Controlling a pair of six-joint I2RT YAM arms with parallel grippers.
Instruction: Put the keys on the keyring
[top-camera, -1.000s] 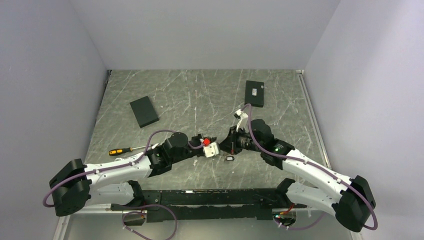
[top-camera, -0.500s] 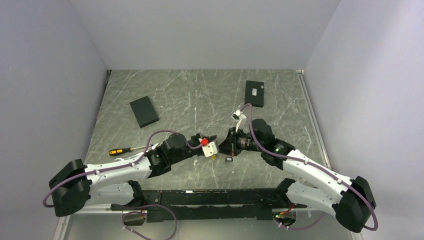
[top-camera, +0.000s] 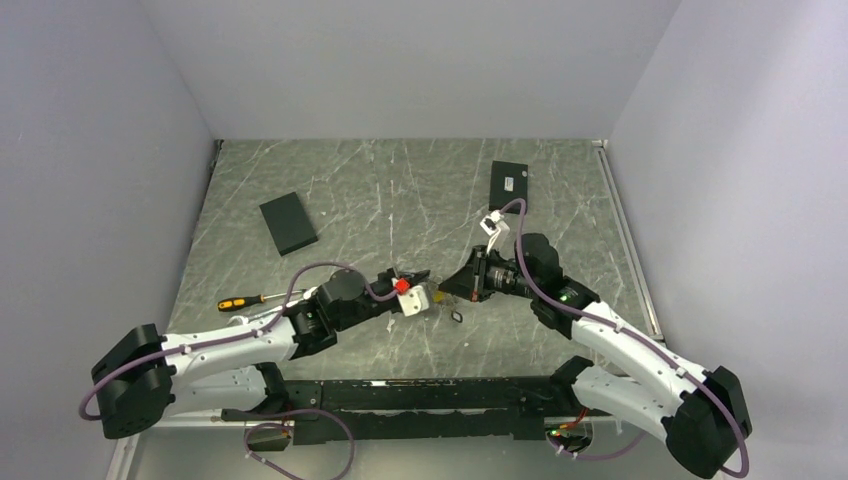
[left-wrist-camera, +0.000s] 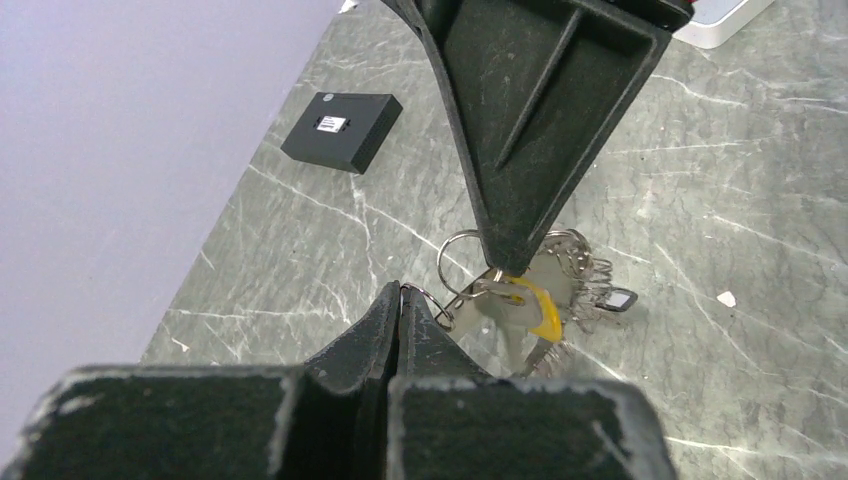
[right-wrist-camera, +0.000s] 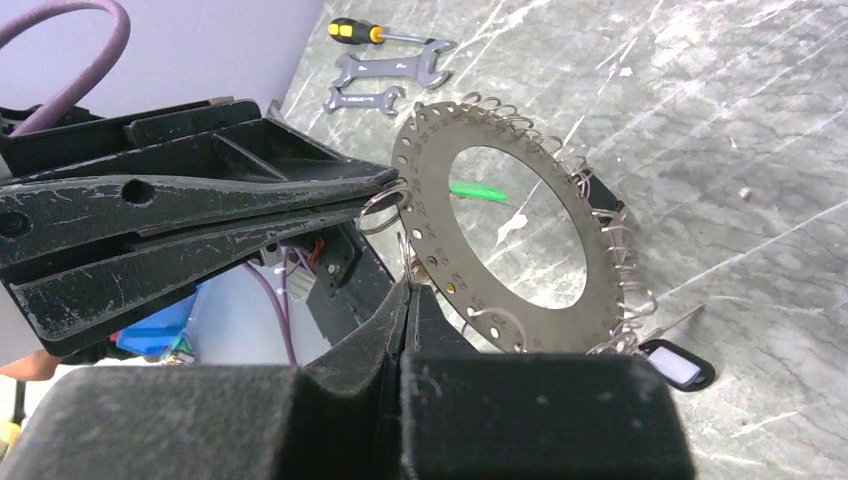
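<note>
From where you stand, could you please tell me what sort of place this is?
Probably a robot lab test cell: plain white walls box in a marble-look table, the left arm and right arm are bolted at its near edge, and a screwdriver and wrenches lie out.

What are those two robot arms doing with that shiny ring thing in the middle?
They are working on a bunch of keys together. The right gripper has its jaws shut on a small thin piece beside the edge of the keyring, a flat metal ring with little wire loops all around it. The left gripper is pinching one of those loops. A yellow-headed key sits in the bunch between them.
</note>
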